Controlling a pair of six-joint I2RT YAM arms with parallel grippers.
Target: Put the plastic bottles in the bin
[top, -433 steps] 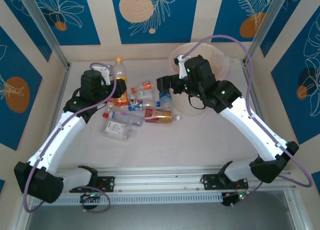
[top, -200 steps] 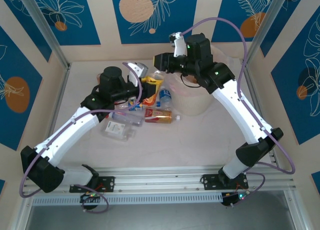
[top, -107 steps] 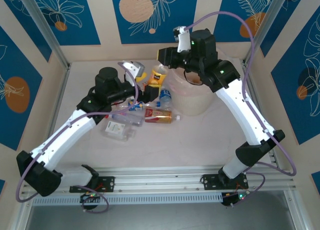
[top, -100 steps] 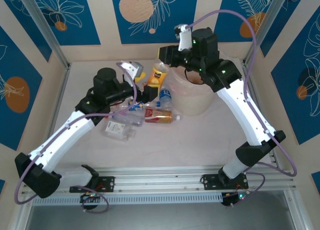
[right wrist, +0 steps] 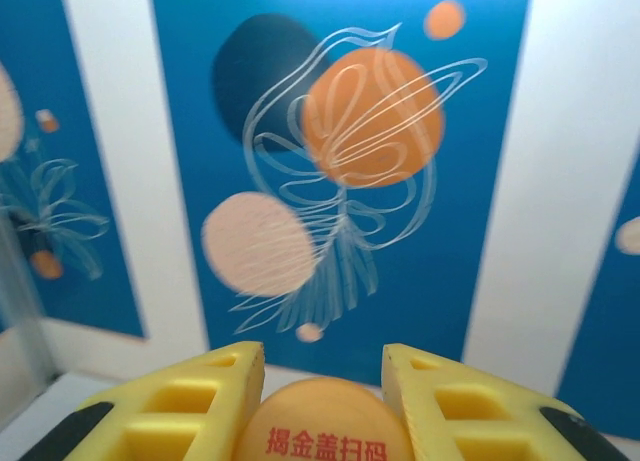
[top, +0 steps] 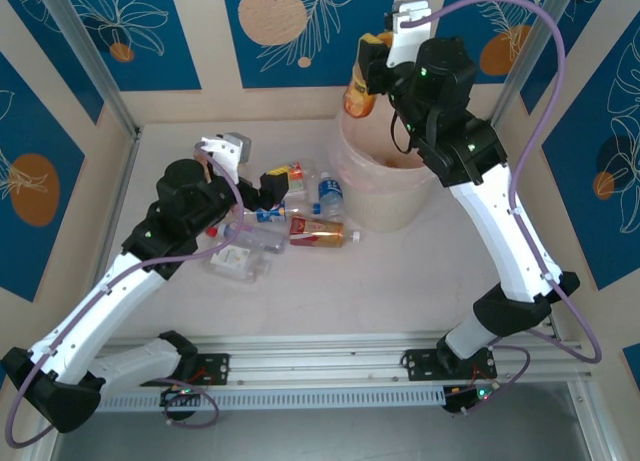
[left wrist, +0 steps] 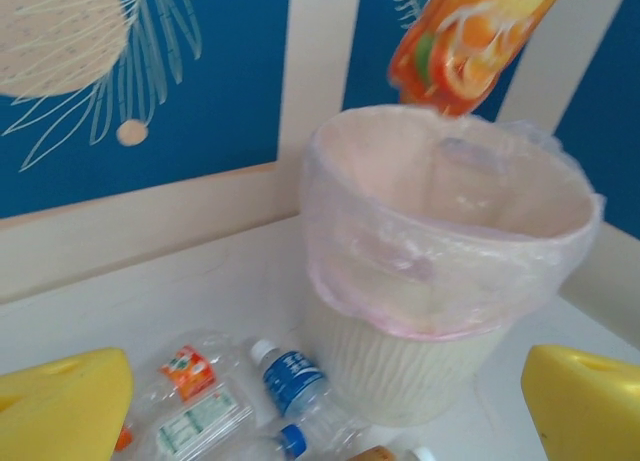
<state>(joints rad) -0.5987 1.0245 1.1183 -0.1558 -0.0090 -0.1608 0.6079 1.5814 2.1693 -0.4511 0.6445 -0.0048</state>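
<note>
A two-armed robot is partway through clearing bottles into a bin. The right arm is raised high at the far side, and the right fingers (right wrist: 190, 401) are closed on an orange bottle (top: 358, 89), gripping its upper part so that it hangs upright over the far left rim of the bin (top: 395, 206). It is not yet released. The bin is a large round cream bucket standing at the far right of the tabletop (top: 400, 281), with a thin clear bag (left wrist: 450, 251) folded over its rim. What already lies inside cannot be made out. The orange bottle has a bright label with fruit pictures and printed red characters. The left fingers (left wrist: 60, 411) are spread wide and hold nothing; they hover over the pile at the left of the bin. Several bottles (top: 300, 231) lie there on their sides, close together: small, clear and partly crushed, one with a brown label, one with a blue label and white cap just beside the bin, one with a red and orange label, and a flattened clear one nearest the robot. So most of the job looks left to do: this drop, then the whole pile.
</note>
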